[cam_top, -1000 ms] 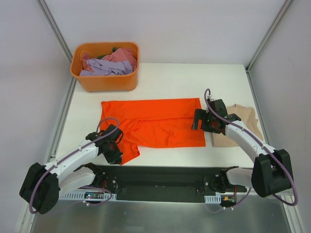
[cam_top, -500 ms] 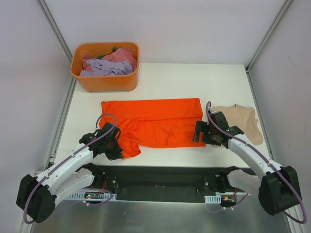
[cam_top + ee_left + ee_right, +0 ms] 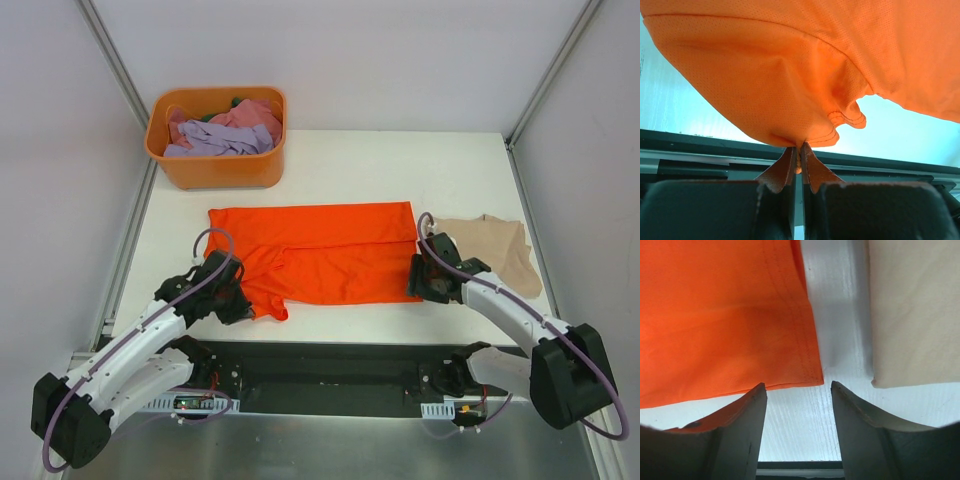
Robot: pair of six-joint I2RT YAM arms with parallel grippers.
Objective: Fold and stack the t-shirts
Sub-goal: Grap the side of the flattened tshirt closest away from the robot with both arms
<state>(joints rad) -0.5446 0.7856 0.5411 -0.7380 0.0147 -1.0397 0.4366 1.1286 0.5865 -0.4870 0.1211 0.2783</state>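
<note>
White table (image 3: 340, 165); orange t-shirt (image 3: 320, 250) spread at its centre. Left end effector (image 3: 799, 150) clamped on the near sleeve hem, right end effector (image 3: 797, 390) half open straddling the near-right corner, likely readying a paired fold

Orange t-shirt (image 3: 790, 60) up close: a fine pin-hole mesh knit, matt, with twin rows of stitching along the hem. The left pincer (image 3: 798, 152) has dark, matt fingers, faintly grainy, and their inner faces pick up an orange glow. Over at the right pincer (image 3: 797, 387), the same dull dark finish. The beige t-shirt (image 3: 912, 310) looks a soft, smooth, matt cloth. The white surface (image 3: 805, 430) shows a fine streaky grain and a mild sheen. Orange basket (image 3: 215, 172): smooth plastic, slightly glossy.
</note>
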